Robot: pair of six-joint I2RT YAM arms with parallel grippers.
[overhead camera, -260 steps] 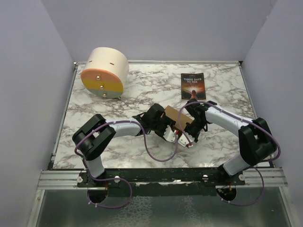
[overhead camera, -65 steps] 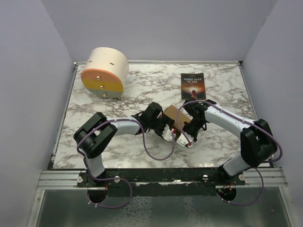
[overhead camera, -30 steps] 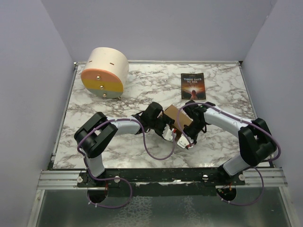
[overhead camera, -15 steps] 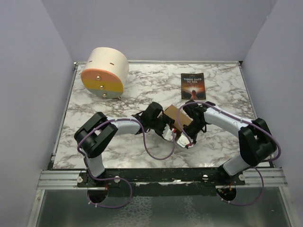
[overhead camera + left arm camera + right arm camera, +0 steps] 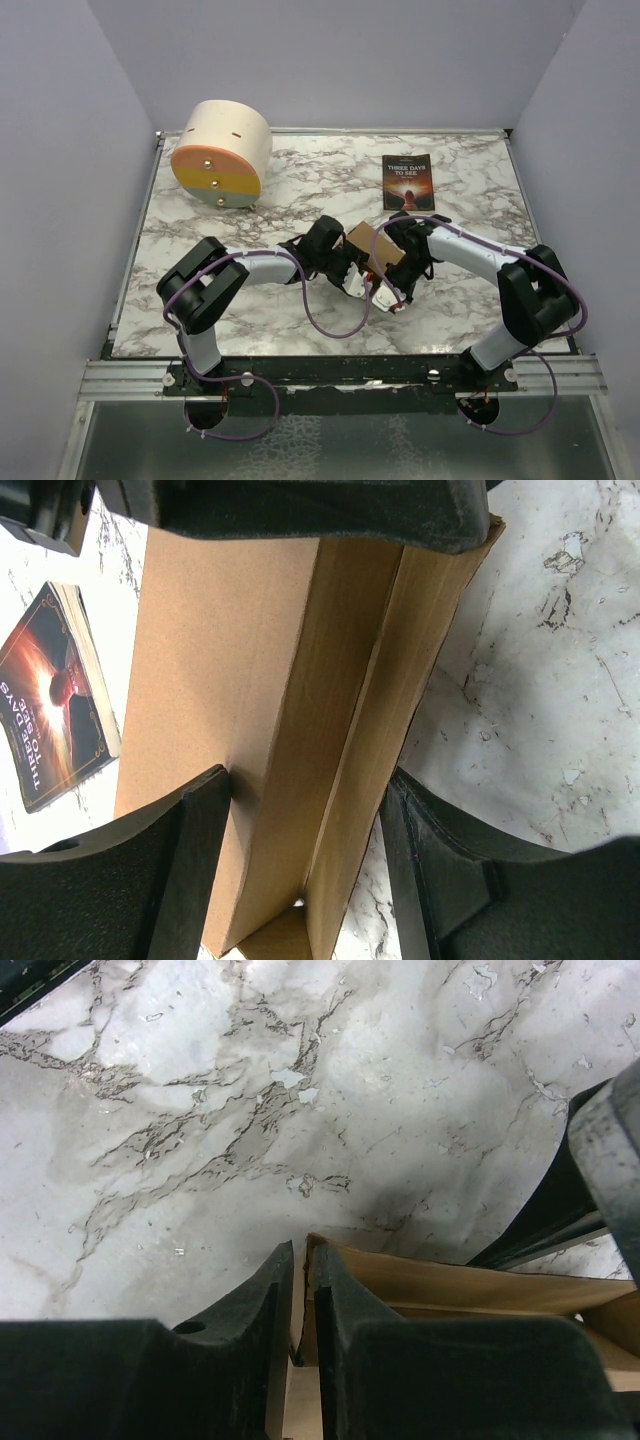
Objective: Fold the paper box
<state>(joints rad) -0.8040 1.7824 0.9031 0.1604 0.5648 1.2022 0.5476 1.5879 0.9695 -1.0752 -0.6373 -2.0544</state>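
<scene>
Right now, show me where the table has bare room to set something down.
Bare marble table: the far strip between the cream, orange-faced cylinder and the dark paperback book; the left side between cylinder and left arm; the right edge beside the book. Crowded: the centre, where left and right arm meet at the plain brown cardboard box.

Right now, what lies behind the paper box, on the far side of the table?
A dark-covered book lies flat on the marble table, apart from the paper box. The right arm covers the strip just behind the box, so nothing there can be checked.
</scene>
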